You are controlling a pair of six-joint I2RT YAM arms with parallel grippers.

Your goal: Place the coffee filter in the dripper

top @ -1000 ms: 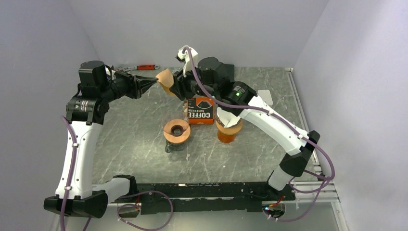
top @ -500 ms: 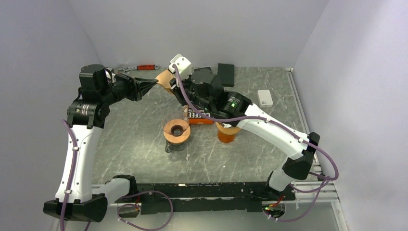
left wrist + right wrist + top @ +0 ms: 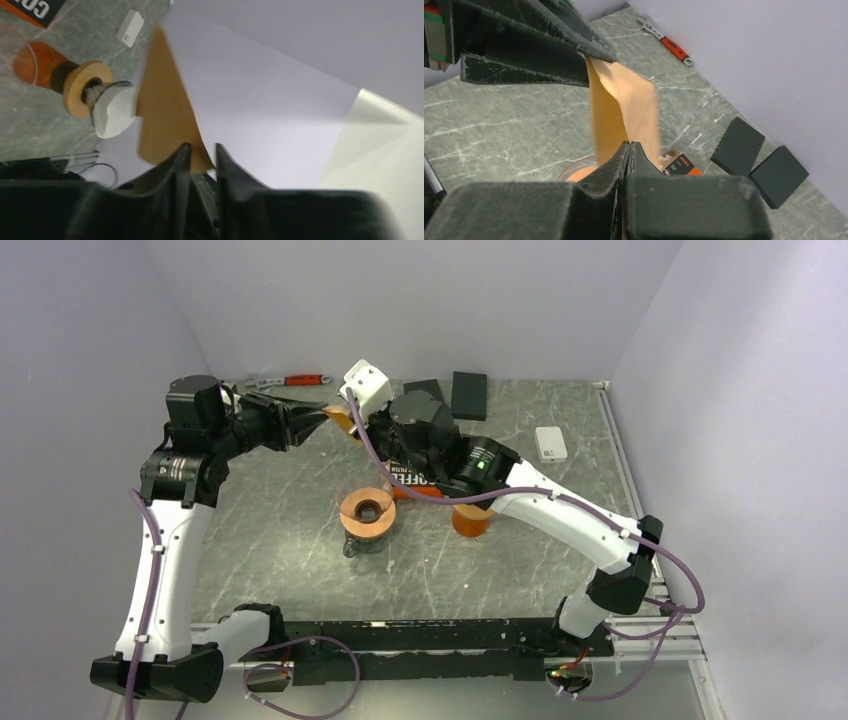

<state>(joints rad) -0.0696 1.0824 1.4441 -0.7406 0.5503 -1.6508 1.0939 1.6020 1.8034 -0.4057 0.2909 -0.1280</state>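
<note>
The brown paper coffee filter (image 3: 624, 110) hangs in the air between both grippers, above and behind the dripper. In the top view only its edge (image 3: 336, 416) shows. My right gripper (image 3: 629, 145) is shut on the filter's lower edge; in the top view it (image 3: 353, 425) sits under its white wrist camera. My left gripper (image 3: 200, 149) has its jaws slightly apart with the filter's corner (image 3: 165, 110) between them; it reaches in from the left (image 3: 318, 420). The copper-coloured dripper (image 3: 367, 512) sits on a glass carafe at mid-table; its rim (image 3: 579, 172) shows below the filter.
An orange and black filter box (image 3: 681, 164) lies under the right arm. An orange stand with a wooden disc (image 3: 470, 518) stands to the dripper's right. Two black blocks (image 3: 468, 395) (image 3: 422, 387), a red-handled tool (image 3: 300, 380) and a small white box (image 3: 549, 443) lie at the back.
My right wrist has turned a little and now hides more of the filter in the top view. My left arm has barely moved.
</note>
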